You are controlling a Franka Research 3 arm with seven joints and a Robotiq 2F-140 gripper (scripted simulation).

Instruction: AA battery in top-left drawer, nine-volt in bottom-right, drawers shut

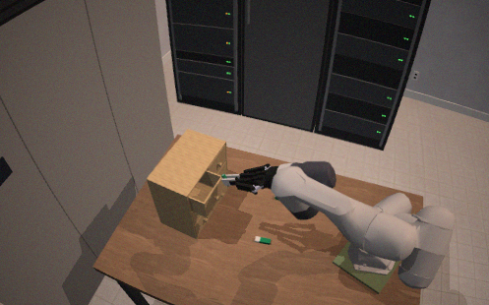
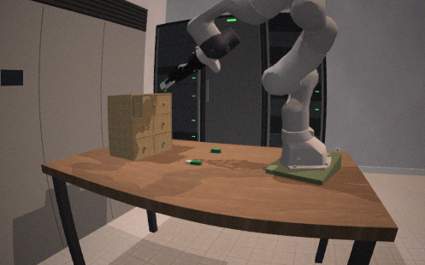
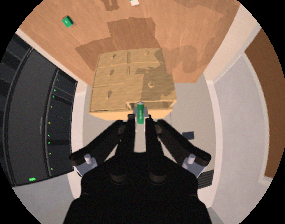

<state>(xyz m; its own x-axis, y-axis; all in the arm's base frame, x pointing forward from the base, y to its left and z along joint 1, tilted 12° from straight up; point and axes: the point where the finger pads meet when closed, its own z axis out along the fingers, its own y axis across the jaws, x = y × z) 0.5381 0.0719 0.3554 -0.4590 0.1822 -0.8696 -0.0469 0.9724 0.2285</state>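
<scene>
The small wooden chest stands at the table's left end, with its drawer fronts facing the arm. Its top-row left drawer is pulled partly out; it also shows in the exterior view. My gripper is shut on a thin green and white AA battery and holds it in the air just above and in front of that open drawer. In the exterior view the gripper is a little above the chest top. A small green block, the nine-volt battery, lies on the table.
A green and white oblong thing lies on the table in front of the chest. The arm's base stands on a green plate at the right. The chest's other drawers look pushed in. A grey cabinet wall stands close behind the chest.
</scene>
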